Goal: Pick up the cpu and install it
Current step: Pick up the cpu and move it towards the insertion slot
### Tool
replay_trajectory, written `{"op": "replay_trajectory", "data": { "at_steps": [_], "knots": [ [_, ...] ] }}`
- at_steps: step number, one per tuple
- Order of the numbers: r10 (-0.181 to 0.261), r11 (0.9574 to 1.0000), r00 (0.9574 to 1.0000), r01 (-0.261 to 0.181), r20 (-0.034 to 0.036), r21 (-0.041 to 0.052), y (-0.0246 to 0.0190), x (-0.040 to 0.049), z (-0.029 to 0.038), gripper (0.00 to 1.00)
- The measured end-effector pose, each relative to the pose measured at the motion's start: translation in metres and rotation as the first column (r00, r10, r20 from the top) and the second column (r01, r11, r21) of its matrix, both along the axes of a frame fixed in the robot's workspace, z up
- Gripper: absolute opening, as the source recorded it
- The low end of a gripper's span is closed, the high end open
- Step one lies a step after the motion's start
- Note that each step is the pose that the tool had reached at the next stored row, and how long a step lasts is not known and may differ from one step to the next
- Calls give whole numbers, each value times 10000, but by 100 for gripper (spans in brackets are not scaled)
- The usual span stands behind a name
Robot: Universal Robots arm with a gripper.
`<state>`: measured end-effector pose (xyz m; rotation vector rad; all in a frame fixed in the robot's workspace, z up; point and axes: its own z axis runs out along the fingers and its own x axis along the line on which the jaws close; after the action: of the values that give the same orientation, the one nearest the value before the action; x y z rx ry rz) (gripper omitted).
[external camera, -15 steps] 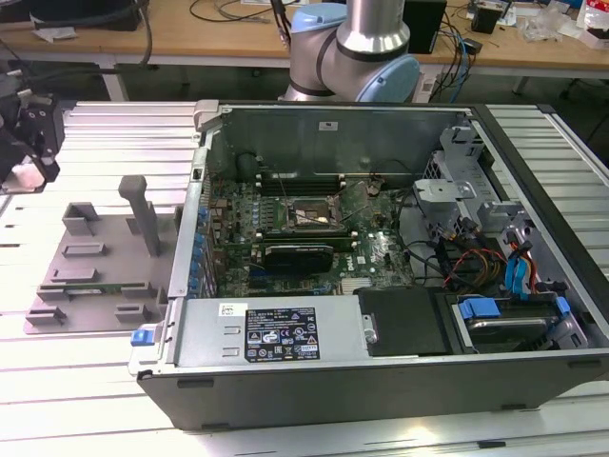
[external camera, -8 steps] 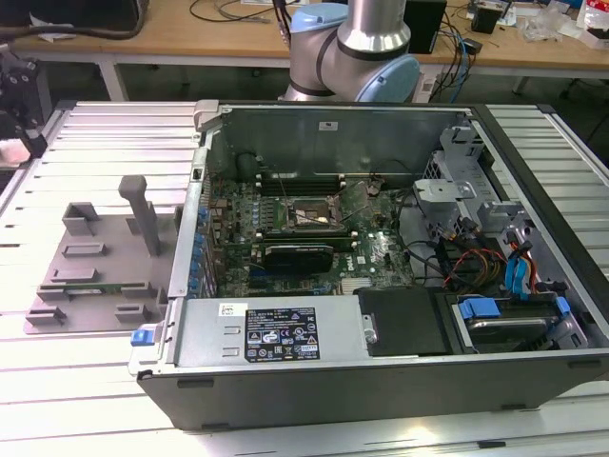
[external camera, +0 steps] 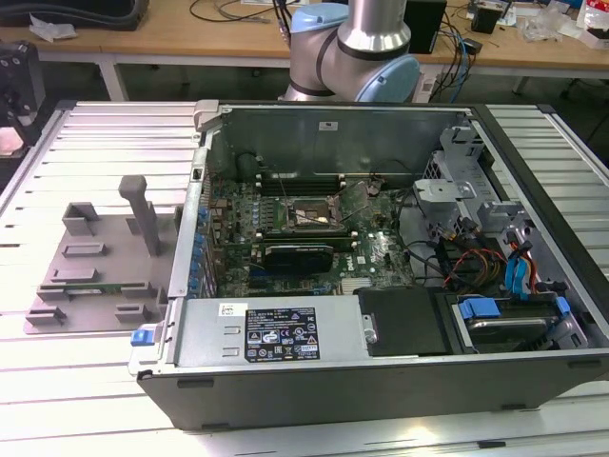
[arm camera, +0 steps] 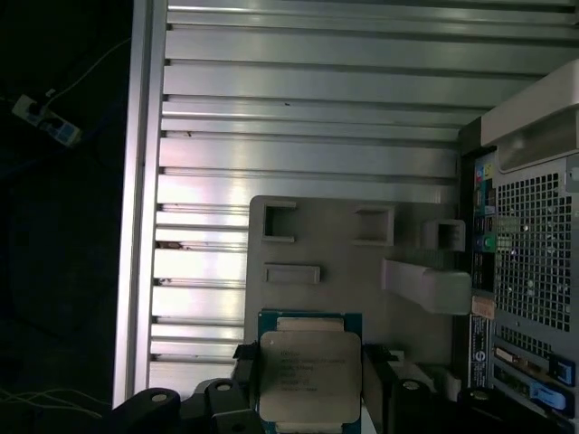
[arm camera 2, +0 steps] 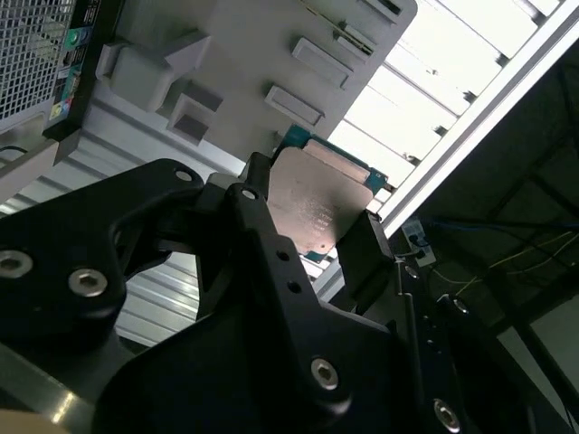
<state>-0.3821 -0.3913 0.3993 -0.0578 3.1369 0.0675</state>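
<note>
**Cpu pinched by its edges, lifted over the tray**

The black gripper (arm camera: 310, 372) is closed on the cpu (arm camera: 310, 380) across two opposite edges, probably to keep its flat silver lid and green rim level and its underside untouched. Beyond lies the matt grey moulded tray (arm camera: 335, 226) on the ribbed aluminium table (arm camera: 308, 90). In the exterior view the tray (external camera: 95, 276) sits at nine o'clock from the open steel case (external camera: 333, 133), whose framed socket (external camera: 309, 214) is empty.

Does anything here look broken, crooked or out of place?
Nothing stands out. The cpu sits straight in the gripper, gripped by two opposite edges, clear of the grey tray. The computer case lies open, with nothing spilled.
</note>
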Motion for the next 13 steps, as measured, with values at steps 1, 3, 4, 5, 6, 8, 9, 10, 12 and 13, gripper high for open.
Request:
{"op": "replay_trajectory", "data": {
  "at_steps": [1, 3, 4, 5, 6, 8, 9, 10, 12, 13],
  "knots": [
    [-1, 10000, 10000, 1, -2, -1, 1, 2, 2, 55],
    [0, 10000, 10000, 0, -1, -1, 0, 47, 1, 55],
    [1, 10000, 10000, -1, 0, 0, 0, 68, 0, 55],
    [0, 10000, 10000, 0, 0, 0, 0, 81, 1, 55],
    [0, 10000, 10000, 0, 0, 1, 0, 99, 0, 55],
    [0, 10000, 10000, 0, 0, 1, 0, 136, 0, 55],
    [0, 10000, 10000, 0, 0, 0, 0, 184, 1, 55],
    [1, 10000, 10000, -1, -1, 0, 0, 236, 1, 55],
    [0, 10000, 10000, 0, 0, 0, 0, 338, 0, 55],
    [0, 10000, 10000, 0, 0, 0, 0, 385, 1, 55]
  ]
}}
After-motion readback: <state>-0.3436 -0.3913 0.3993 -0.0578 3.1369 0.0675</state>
